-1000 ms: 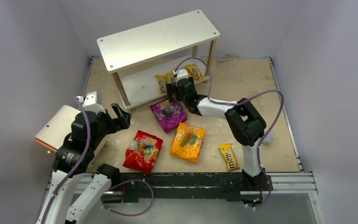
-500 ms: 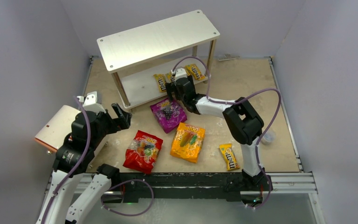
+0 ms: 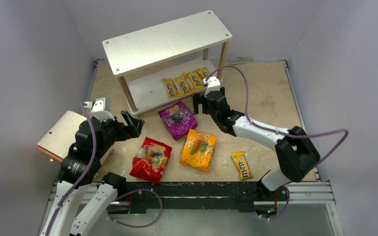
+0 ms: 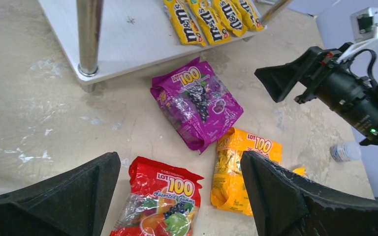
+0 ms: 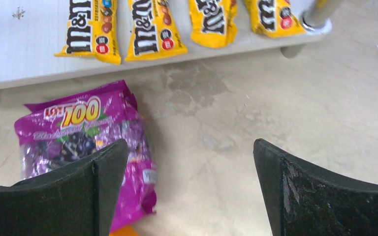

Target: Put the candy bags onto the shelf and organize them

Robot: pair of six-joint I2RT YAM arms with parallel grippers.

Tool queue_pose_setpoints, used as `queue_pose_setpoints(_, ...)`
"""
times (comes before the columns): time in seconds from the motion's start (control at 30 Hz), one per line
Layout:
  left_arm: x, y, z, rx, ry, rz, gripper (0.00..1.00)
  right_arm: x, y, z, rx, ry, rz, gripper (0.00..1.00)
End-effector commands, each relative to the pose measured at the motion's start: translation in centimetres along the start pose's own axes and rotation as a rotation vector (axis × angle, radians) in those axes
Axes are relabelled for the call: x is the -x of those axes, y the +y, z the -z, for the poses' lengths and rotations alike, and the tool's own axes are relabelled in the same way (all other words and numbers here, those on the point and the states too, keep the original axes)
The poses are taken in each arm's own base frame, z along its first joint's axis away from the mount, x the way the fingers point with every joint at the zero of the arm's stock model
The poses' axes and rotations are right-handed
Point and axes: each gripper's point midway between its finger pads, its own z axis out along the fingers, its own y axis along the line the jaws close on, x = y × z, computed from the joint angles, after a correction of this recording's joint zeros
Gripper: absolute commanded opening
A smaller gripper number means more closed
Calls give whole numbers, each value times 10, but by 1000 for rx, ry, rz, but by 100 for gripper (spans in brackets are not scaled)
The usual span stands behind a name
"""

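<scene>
The white two-tier shelf (image 3: 167, 39) stands at the back. Several yellow M&M's packets (image 3: 184, 81) lie in a row on its lower board (image 4: 123, 39), also in the right wrist view (image 5: 147, 29). On the table lie the purple bag (image 3: 177, 119), the orange bag (image 3: 198, 149), the red bag (image 3: 151, 158) and one more M&M's packet (image 3: 242, 164). My right gripper (image 3: 202, 104) is open and empty, just right of the purple bag (image 5: 78, 132) and in front of the shelf. My left gripper (image 3: 132, 124) is open and empty, above the table left of the red bag (image 4: 160, 206).
A cream cylinder with an orange rim (image 3: 61, 135) lies at the left edge beside my left arm. A small clear cap or cup (image 3: 283, 144) sits on the table at the right. Grey walls close in on three sides. A shelf leg (image 5: 320, 12) stands near my right gripper.
My right gripper has drawn back from the shelf's lower board to the right and front, and all the packets there now show in a row. My left gripper shifted slightly.
</scene>
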Motion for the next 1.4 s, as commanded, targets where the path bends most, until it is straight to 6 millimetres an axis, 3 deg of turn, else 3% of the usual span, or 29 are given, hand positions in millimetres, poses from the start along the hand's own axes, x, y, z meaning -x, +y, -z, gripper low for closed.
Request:
queue_pose_setpoints(0.0, 1, -17, -10, -109, -14, -23, 100, -29, -20, 37, -55, 79, -90, 99)
queue_pose_setpoints(0.13, -8, -25, -21, -169, -3, -9, 100, -74, -55, 78, -220, 262, -182, 99)
queue_pose_setpoints(0.27, -11, -32, -29, -204, 17, -3, 100, -110, -63, 115, -169, 445, -221, 99)
queue_pose_setpoints(0.53, -17, -41, -45, -250, 47, 16, 100, -156, -100, 178, -231, 631, -412, 96)
queue_pose_setpoints(0.6, -18, -44, -47, -271, 51, 23, 100, -175, -95, 194, -211, 728, -453, 94)
queue_pose_setpoints(1.0, -21, -45, -50, -276, 65, 14, 100, -216, -91, 214, -305, 965, -536, 92)
queue_pose_setpoints(1.3, -23, -44, -54, -268, 85, 10, 100, -227, -97, 225, -370, 975, -554, 92)
queue_pose_setpoints(1.37, -23, -44, -55, -263, 88, 10, 100, -233, -87, 227, -320, 1008, -578, 91)
